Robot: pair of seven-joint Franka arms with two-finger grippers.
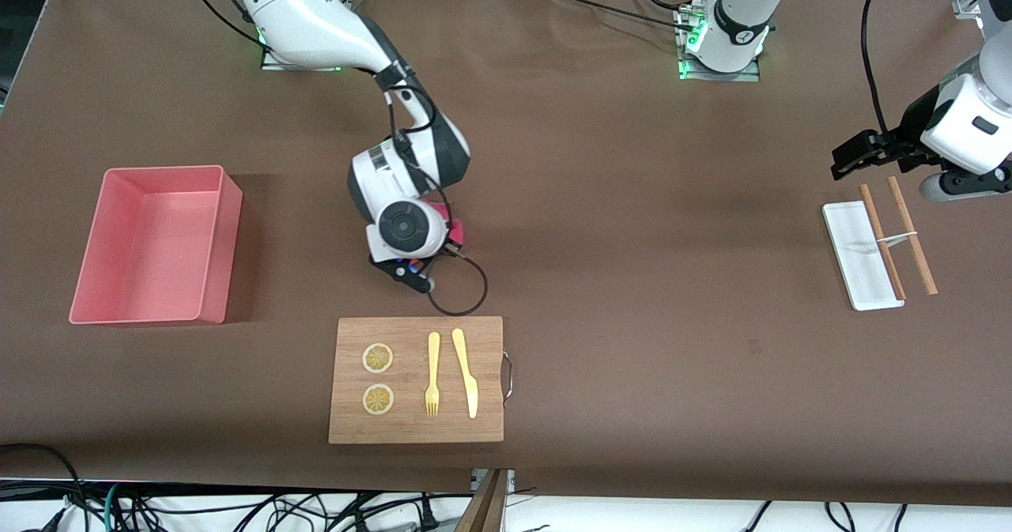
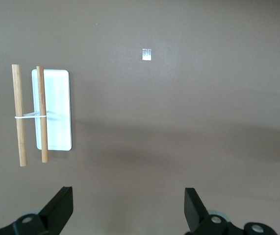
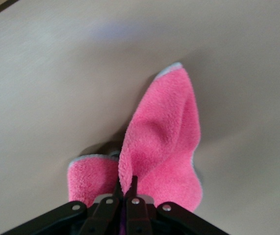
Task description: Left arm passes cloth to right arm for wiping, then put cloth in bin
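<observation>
Two Franka arms over a brown surface [image 1: 601, 224]. The right hand [image 3: 125, 188], low over the middle of the surface, has its fingers [image 3: 132, 188] pinched together on a fold of the crimson-pink cloth [image 3: 162, 142]; in the right wrist view the cloth hangs from the fingers and spreads onto the surface, a grey edge showing along its border. In the front view only a small part of the cloth [image 1: 456, 232] shows beside the right arm's wrist, just farther from the front camera than the wooden cutting board [image 1: 417, 379]. The board carries two lemon slices [image 1: 378, 358], a yellow fork [image 1: 432, 374] and a yellow knife [image 1: 466, 372], lying side by side and apart from one another. The salmon-pink bin [image 1: 221, 239] stands toward the right arm's end of the surface, well apart from the cloth, with nothing visible inside it. The left hand [image 2: 129, 210] waits in the air at the left arm's end, its fingers [image 2: 61, 205] spread wide and holding nothing, just beside a small flat white tray [image 2: 56, 110]. Two wooden sticks [image 2: 18, 115], joined by a white band, lie partly across the tray's edge, one stick on the tray and the other on the surface.
</observation>
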